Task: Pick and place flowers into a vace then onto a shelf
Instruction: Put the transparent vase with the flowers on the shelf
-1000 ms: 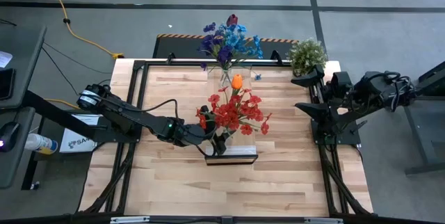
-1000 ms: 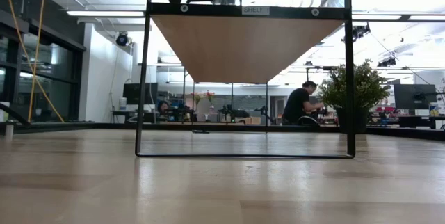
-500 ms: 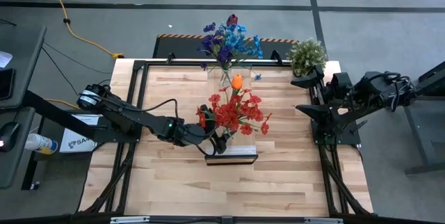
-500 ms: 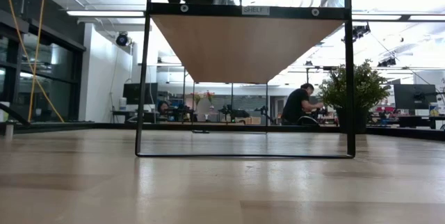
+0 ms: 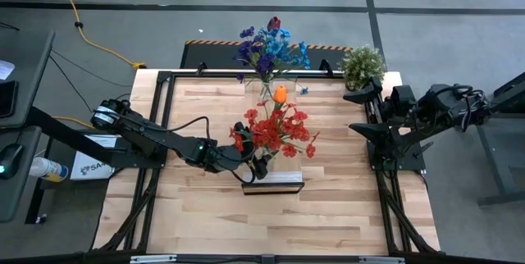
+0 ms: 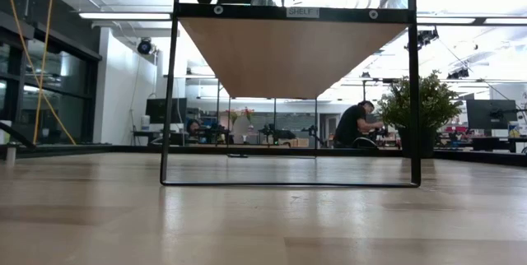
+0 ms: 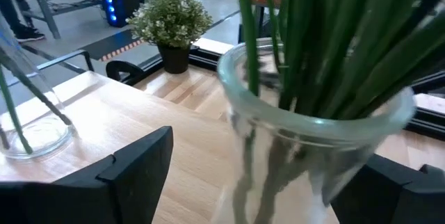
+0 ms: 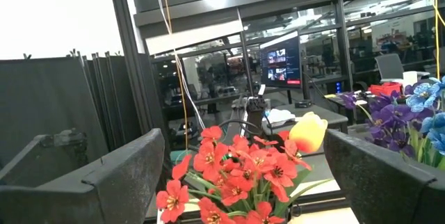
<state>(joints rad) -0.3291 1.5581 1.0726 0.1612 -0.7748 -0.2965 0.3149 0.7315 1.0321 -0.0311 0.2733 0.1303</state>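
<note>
Red and orange flowers (image 5: 275,131) bunched on green stems in a clear glass vase (image 7: 316,147) on the shelf (image 5: 275,184) mid-tabletop (image 5: 197,215), left tool (image 5: 256,166) spread wide around the vase, blue-purple bouquet (image 5: 269,49) behind, potted plant (image 5: 362,65) far corner, right tool (image 8: 243,182) wide, parked aside.

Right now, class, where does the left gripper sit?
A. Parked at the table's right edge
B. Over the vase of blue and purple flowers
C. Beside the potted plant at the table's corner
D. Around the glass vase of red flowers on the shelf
D: the left gripper has its open fingers on either side of the glass vase of red flowers, which stands on the shelf.
</note>
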